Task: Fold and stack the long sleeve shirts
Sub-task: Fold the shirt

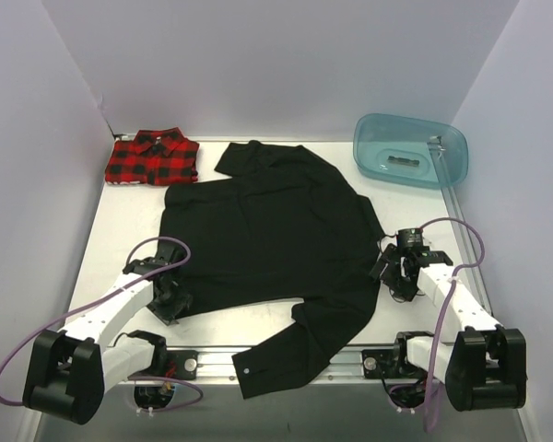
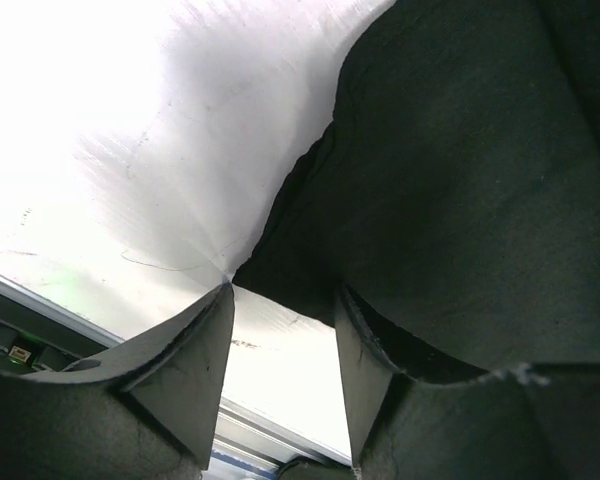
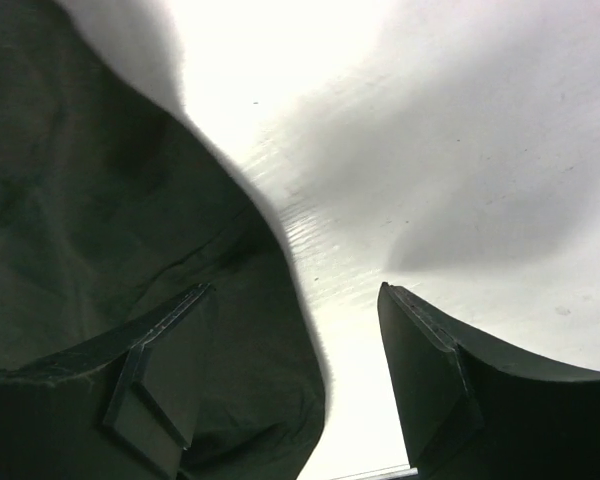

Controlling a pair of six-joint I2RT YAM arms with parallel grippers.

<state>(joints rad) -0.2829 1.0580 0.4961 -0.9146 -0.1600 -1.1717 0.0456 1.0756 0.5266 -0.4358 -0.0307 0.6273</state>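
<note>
The black shirt (image 1: 267, 235) lies spread over the middle of the table, one sleeve trailing over the near edge. The red-and-black plaid shirt (image 1: 153, 158) lies folded at the far left. My left gripper (image 1: 170, 296) is open at the black shirt's near-left corner; in the left wrist view the shirt's edge (image 2: 460, 200) lies between the fingertips. My right gripper (image 1: 394, 276) is open at the shirt's right edge; in the right wrist view the cloth (image 3: 130, 250) lies by the left finger (image 3: 160, 380), and the right finger (image 3: 430, 380) is over bare table.
A translucent teal tub (image 1: 409, 149) stands at the far right corner. White walls close in the back and both sides. The metal rail (image 1: 212, 364) runs along the near edge between the arm bases.
</note>
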